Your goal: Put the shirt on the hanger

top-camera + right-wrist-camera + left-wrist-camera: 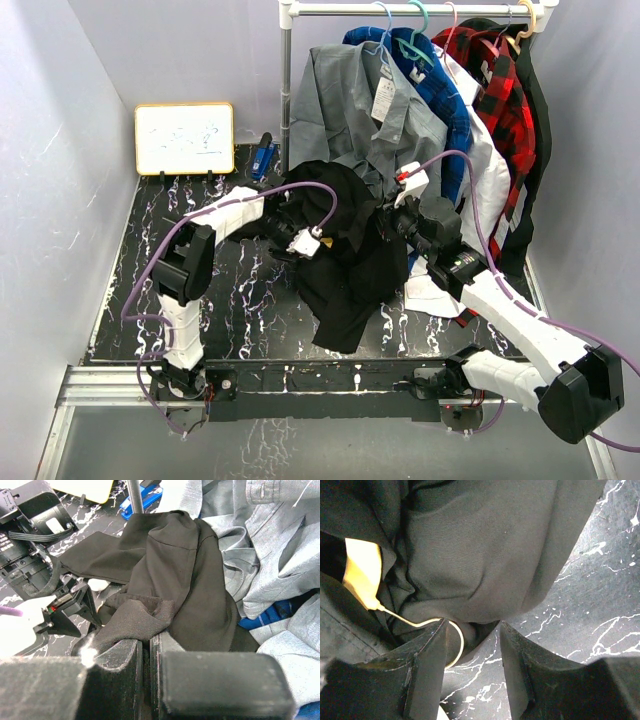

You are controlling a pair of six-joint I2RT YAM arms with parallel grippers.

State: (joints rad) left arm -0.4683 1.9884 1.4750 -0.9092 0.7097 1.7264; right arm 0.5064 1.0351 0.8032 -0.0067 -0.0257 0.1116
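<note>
Right fingers (pixel 125 680) pressed together, pinching a fold of the black shirt (pixel 190 580); left fingers (pixel 425 670) spread, yellow hanger (pixel 362 570) hook curling just beside one, marbled table (pixel 580 605) below.

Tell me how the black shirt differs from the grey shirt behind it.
The black shirt is bunched over the table, pinched by the right gripper; the grey shirt hangs from the rail. The grey shirt carries a paper tag; the black shirt shows none. Both are soft cloth.
</note>
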